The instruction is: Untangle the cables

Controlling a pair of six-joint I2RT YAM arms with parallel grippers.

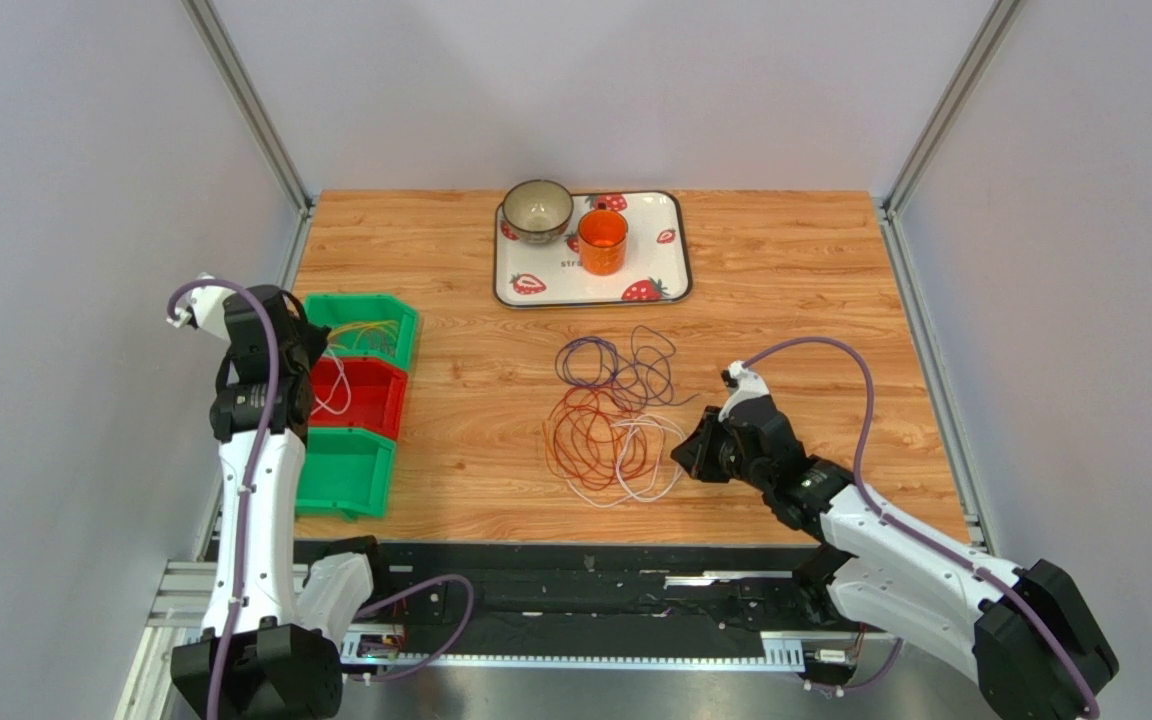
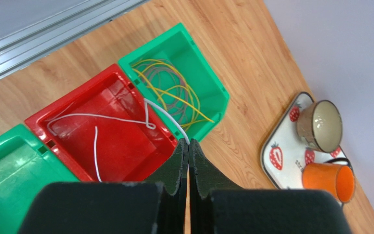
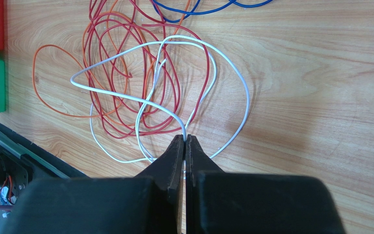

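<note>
The tangled cables [image 1: 612, 420] lie mid-table: dark red [image 3: 204, 87], orange [image 3: 34, 73], purple [image 3: 198, 11] and white [image 3: 125, 96] loops. My right gripper [image 1: 692, 450] is at the pile's right edge, low over the table. It is shut on a white cable [image 3: 184, 139]. My left gripper [image 1: 301, 383] is raised over the bins. It is shut [image 2: 189, 142] on another white cable [image 2: 164, 112], which trails over the rim into the red bin [image 2: 77, 109]. Yellow cables and a grey one [image 2: 174, 87] lie in the far green bin [image 2: 208, 73].
Three bins stand in a row at the left edge: green [image 1: 379, 308], red [image 1: 372, 398], green [image 1: 342, 468]. A strawberry tray [image 1: 672, 248] at the back holds a bowl [image 1: 537, 210] and an orange cup [image 1: 602, 240]. Walls enclose the table.
</note>
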